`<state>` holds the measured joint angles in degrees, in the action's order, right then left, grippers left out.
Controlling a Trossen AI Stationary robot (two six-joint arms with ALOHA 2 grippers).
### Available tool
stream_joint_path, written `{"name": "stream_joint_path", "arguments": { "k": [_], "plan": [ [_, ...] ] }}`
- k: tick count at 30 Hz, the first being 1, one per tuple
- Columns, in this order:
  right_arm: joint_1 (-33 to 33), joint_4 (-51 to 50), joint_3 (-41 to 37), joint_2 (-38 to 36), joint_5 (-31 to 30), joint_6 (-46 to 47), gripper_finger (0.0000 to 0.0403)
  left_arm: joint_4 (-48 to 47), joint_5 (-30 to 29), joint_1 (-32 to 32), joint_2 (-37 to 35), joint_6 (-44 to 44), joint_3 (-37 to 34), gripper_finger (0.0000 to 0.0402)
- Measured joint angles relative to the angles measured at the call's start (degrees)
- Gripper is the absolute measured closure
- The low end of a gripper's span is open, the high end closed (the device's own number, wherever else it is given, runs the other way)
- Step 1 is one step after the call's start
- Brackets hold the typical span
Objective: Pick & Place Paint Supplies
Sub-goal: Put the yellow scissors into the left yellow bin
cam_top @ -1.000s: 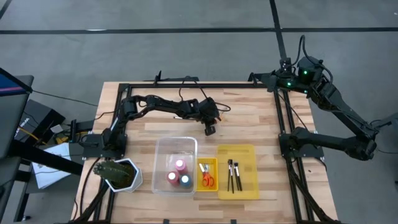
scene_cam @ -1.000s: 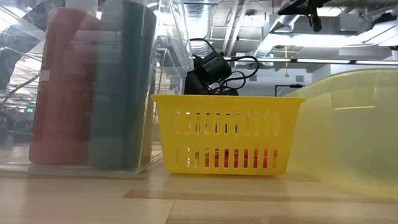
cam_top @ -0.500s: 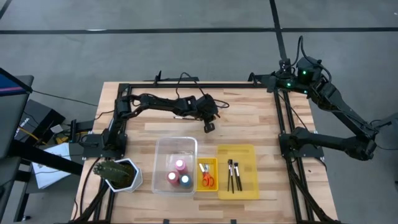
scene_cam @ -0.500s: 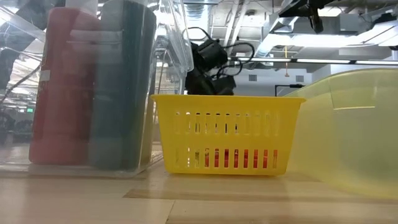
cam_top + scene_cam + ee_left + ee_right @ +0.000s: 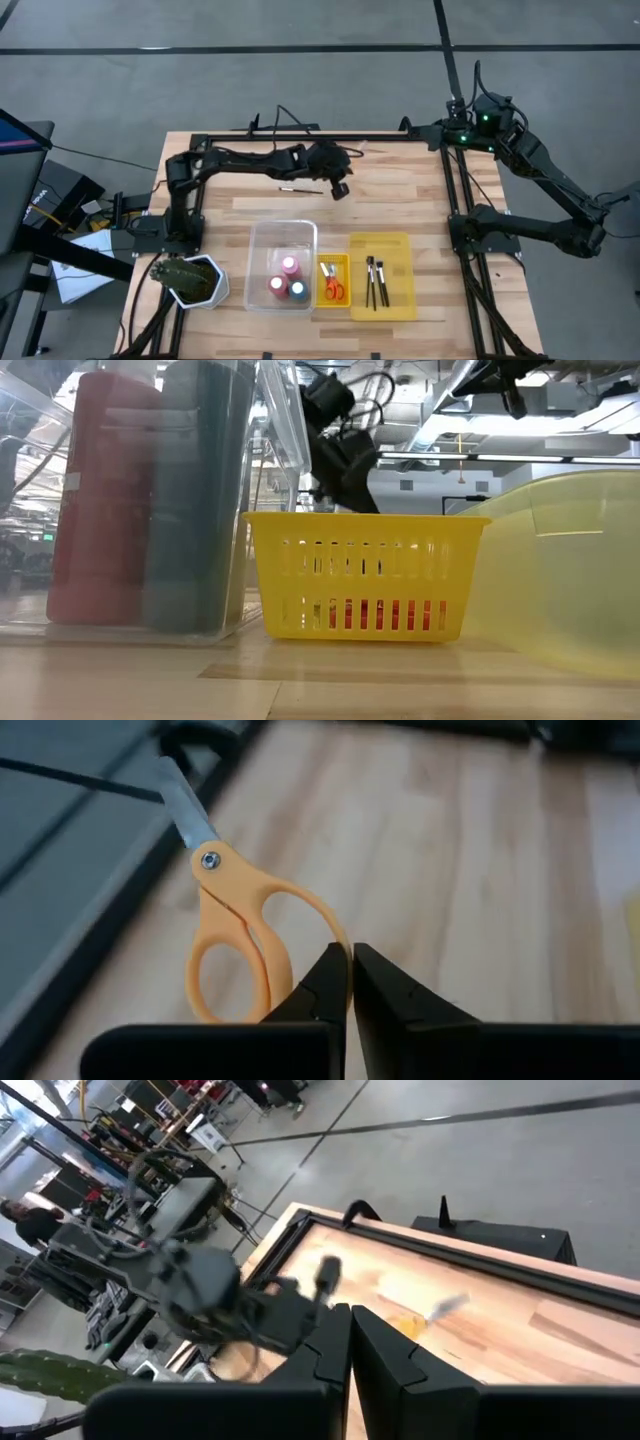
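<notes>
step: carry | left gripper [image 5: 350, 982] fingers pinch orange scissors [image 5: 235, 935] handle, above table [image 5: 400, 190] | right gripper [image 5: 350, 1345] parked high, fingers pressed together | next: likely lift toward right gripper to hand the scissors over

This is a robotics lab or workshop in a big industrial hall. A wooden table [image 5: 400, 200] framed in black metal rails stands on a bare grey concrete floor [image 5: 300, 80] crossed by dark lines. Across the table, the ceiling shows exposed ducts and pipes [image 5: 400, 400] with strip lighting. Farther off, racks and benches crowded with equipment [image 5: 130, 1140] fill the hall, and a person [image 5: 35, 1225] stands among them.
</notes>
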<state>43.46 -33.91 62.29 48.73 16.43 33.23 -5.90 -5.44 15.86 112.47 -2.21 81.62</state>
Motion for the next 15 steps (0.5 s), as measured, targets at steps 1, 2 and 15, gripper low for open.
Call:
{"name": "stream_joint_path", "arguments": {
  "k": [1, 2, 15],
  "plan": [
    [0.0, -0.1, 0.0, 0.0, -0.1, 0.1, 0.0395, 0.3, -1.4, 0.0, -0.7, 0.3, 0.0, 0.0401],
    [0.0, -0.2, 0.0, 0.0, -0.4, 0.6, 0.0394, 0.6, -2.6, 0.0, -1.5, 0.8, 0.0, 0.0401],
    [-0.1, 2.0, 0.0, 6.2, -1.6, 4.4, 0.0311, 11.9, -5.1, 0.0, -8.6, 1.2, 0.1, 0.0401]
  ]
}}
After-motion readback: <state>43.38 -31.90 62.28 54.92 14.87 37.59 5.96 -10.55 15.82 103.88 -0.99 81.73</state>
